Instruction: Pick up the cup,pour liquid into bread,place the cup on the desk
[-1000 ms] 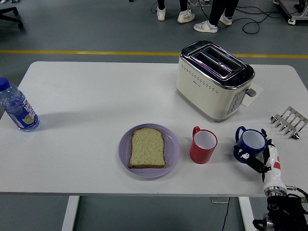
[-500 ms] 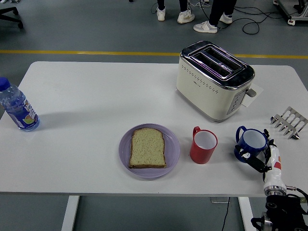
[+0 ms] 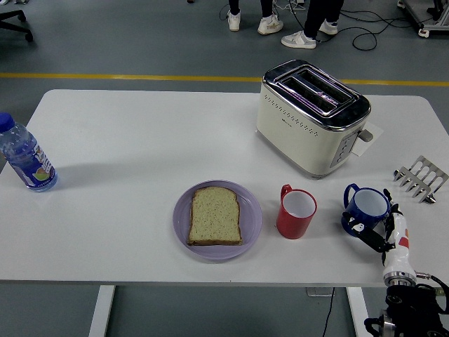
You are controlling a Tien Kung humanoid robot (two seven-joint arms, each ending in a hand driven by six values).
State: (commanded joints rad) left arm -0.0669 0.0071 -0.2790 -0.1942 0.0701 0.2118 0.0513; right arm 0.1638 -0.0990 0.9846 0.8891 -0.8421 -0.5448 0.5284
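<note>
The blue cup stands upright on the white table at its near right, with one handle showing on its left side and a pale inside. The right hand comes in from the lower right corner, and its dark fingers lie against the cup's near right side, just below the rim. The view is too small there to be sure whether they have closed around the cup or only touch it, so the grip cannot be told. A white forearm section with a red mark runs back from the hand to the black arm at the table's near edge.

Just left of the blue cup, apart from it, stands a red mug with a white inside and its handle turned to the far left. Left of the mug is a lilac plate holding one slice of bread, lying flat with the crust all round.

Beyond the two cups, toward the far right of the table, sits a cream and chrome two-slot toaster, set at an angle. A metal toast rack lies at the right edge. Well apart, at the left edge, stands a plastic water bottle with a blue cap.

Across the grey floor past the table runs a yellow line, and people's feet in shoes show at the top.
</note>
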